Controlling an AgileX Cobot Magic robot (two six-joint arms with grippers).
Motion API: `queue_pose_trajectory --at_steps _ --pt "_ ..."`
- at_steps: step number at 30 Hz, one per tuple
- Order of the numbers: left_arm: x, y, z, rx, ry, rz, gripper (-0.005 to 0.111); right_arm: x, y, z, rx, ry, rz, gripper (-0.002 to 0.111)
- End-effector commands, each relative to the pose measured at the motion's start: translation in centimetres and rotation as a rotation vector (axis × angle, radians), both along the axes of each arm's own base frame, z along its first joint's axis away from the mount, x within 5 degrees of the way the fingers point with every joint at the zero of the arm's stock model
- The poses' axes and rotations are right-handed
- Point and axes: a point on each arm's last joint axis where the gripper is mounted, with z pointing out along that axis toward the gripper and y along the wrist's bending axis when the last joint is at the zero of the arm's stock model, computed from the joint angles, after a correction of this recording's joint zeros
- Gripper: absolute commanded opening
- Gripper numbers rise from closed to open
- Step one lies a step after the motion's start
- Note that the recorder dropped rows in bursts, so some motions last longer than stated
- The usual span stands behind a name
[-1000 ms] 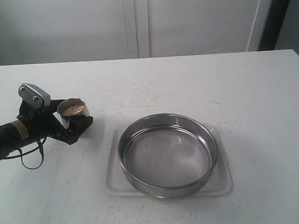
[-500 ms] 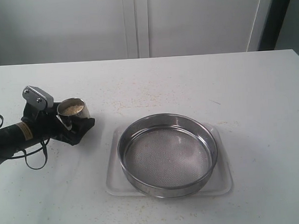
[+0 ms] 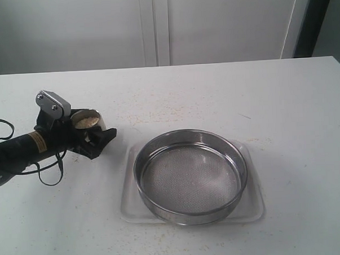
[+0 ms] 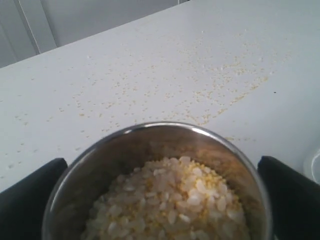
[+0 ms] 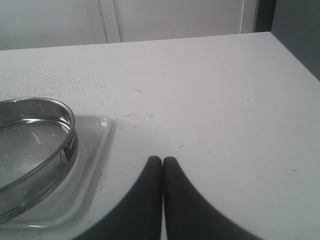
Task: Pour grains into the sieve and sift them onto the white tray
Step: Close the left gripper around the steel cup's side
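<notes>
While left gripper [image 3: 92, 131] reaches around cup [image 3: 88, 120], sieve [image 3: 191, 218] on white tray [image 3: 130, 207]

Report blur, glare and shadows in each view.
Exterior view: even, soft light; glints on the sieve rim, faint shadows. Left wrist view: cup and grains close up, slightly soft. Right wrist view: right gripper dark, its edges blurred.

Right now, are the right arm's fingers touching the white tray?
Apart. The right wrist view shows bare table between the shut fingers and the tray rim.
</notes>
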Motion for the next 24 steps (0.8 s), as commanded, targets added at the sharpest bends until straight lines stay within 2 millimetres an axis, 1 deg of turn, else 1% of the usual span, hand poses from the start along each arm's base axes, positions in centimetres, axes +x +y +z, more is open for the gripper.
queue_pose_trajectory --at_steps 1,21,23,24 --pt "0.02 -0.01 -0.47 0.036 0.043 0.016 0.105 0.0 -0.03 -0.08 -0.003 -0.007 -0.005 0.0" --pt "0.02 0.07 -0.65 0.051 0.057 0.022 0.105 0.0 -0.03 -0.08 -0.003 -0.007 -0.005 0.0" --pt "0.02 0.07 -0.65 0.051 0.057 0.022 0.104 0.0 -0.03 -0.08 -0.003 -0.007 -0.005 0.0" --pt "0.02 0.07 -0.65 0.051 0.057 0.022 0.101 0.0 -0.03 -0.08 -0.003 -0.007 -0.005 0.0"
